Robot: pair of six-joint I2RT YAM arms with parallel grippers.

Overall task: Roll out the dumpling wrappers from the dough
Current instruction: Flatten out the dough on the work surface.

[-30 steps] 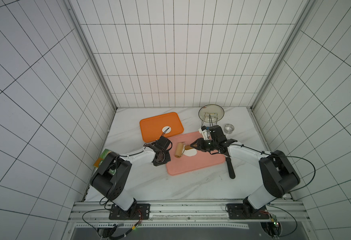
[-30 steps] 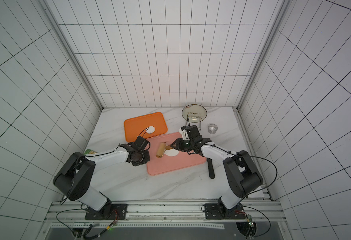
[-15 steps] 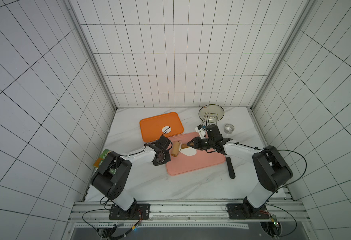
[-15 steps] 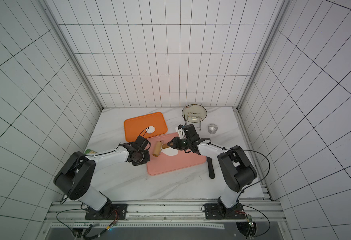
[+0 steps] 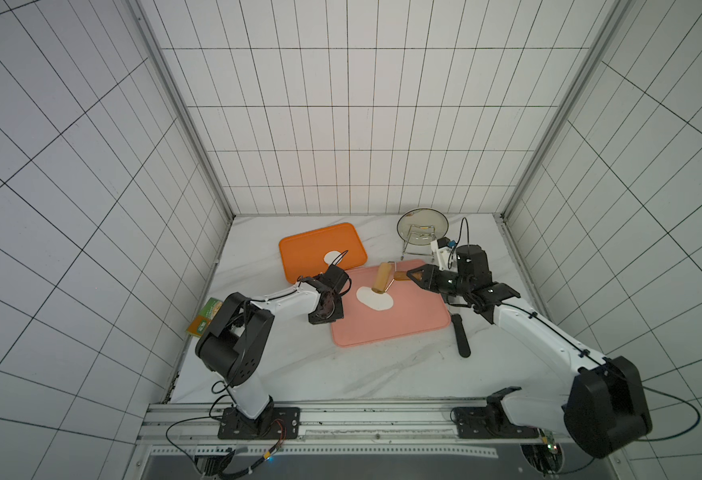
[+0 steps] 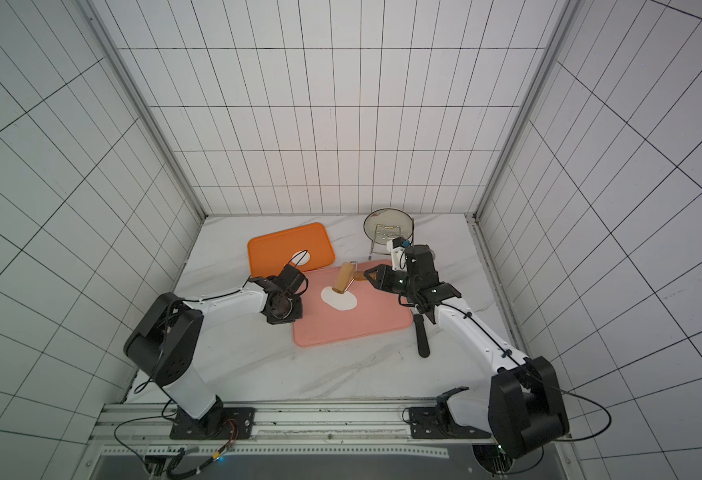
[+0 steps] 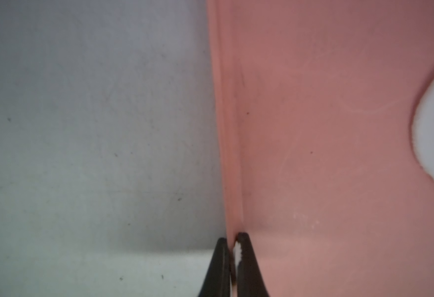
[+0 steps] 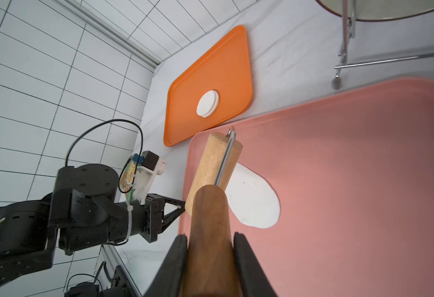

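The dough (image 5: 376,300) (image 6: 339,300) (image 8: 254,203) lies as a flattened white oval on the pink board (image 5: 407,324) (image 7: 313,128). My right gripper (image 5: 409,276) (image 8: 209,236) is shut on the dark handle of a wooden roller (image 5: 382,277) (image 8: 210,167), whose barrel covers the dough's far edge. My left gripper (image 5: 343,292) (image 7: 232,237) pinches the board's left rim, jaws close together. A round dumpling wrapper (image 5: 332,257) (image 8: 207,103) rests on the orange tray (image 5: 312,249).
A glass lid on a wire stand (image 5: 422,226) stands at the back right. A black-handled tool (image 5: 461,336) lies on the table right of the board. A printed packet (image 5: 206,320) sits by the left wall.
The right gripper has drawn the roller back toward the far right, uncovering most of the dough. The left arm stays at the board's rim.
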